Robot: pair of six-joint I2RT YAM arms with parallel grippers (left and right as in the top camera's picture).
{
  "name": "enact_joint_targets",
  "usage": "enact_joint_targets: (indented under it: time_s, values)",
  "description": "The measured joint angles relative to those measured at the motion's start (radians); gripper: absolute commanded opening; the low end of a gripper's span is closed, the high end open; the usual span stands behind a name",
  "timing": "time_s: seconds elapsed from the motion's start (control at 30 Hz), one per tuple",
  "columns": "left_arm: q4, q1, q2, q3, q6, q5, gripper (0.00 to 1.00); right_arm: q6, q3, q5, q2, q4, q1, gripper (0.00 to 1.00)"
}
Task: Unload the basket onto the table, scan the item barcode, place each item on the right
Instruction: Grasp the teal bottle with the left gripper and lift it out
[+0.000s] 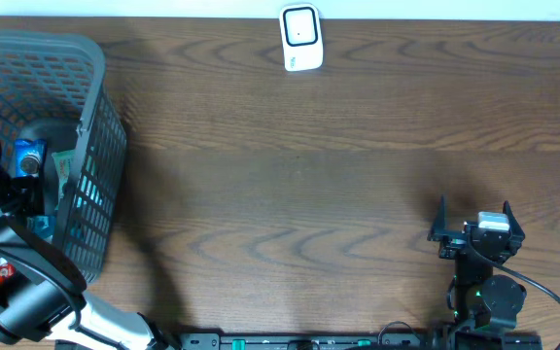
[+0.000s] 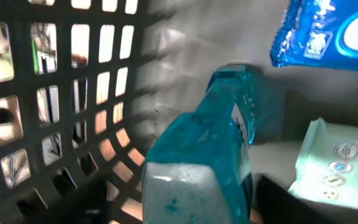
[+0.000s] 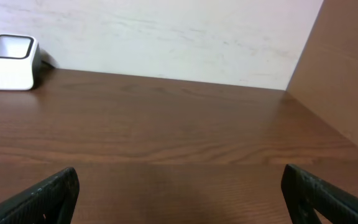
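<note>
A grey basket (image 1: 100,165) stands on the tabletop's (image 1: 309,194) left end. Inside lie a blue snack packet (image 2: 328,31) and a pale wipes pack (image 2: 337,165).

One each: basket (image 1: 95,117), scanner (image 1: 300,38), bottle (image 2: 210,143), snack bag (image 2: 328,31), wipes pack (image 2: 340,162).

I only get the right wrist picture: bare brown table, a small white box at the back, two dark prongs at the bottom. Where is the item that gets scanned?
Observer: Outside your picture. A grey basket stands at the table's left end with goods inside.
Operator: What goods, and is anything fetching one?
Observer: A blue-green bottle, a blue snack packet and a pale pack. The left arm reaches into the basket, its camera close up against the bottle. I cannot tell whether its end effector grips it.
</note>
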Motion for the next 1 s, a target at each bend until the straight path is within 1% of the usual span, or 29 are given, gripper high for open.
enact_joint_targets:
  time_s: [0.1,0.2,0.57,0.83,1.0]
  values:
    - [0.007,-0.001,0.0,0.0,0.007,-0.004,0.38,0.0,0.0,0.0,0.0,0.0,0.0,0.99]
    - [0.002,-0.001,0.0,-0.001,0.01,-0.011,0.31,0.0,0.0,0.0,0.0,0.0,0.0,0.99]
    - [0.005,-0.001,0.0,-0.001,0.014,-0.05,0.3,0.0,0.0,0.0,0.0,0.0,0.0,0.99]
    - [0.001,-0.001,-0.002,0.018,0.045,-0.038,0.31,0.0,0.0,0.0,0.0,0.0,0.0,0.99]
    - [-0.013,-0.001,-0.041,0.064,0.061,-0.019,0.31,0.0,0.0,0.0,0.0,0.0,0.0,0.99]
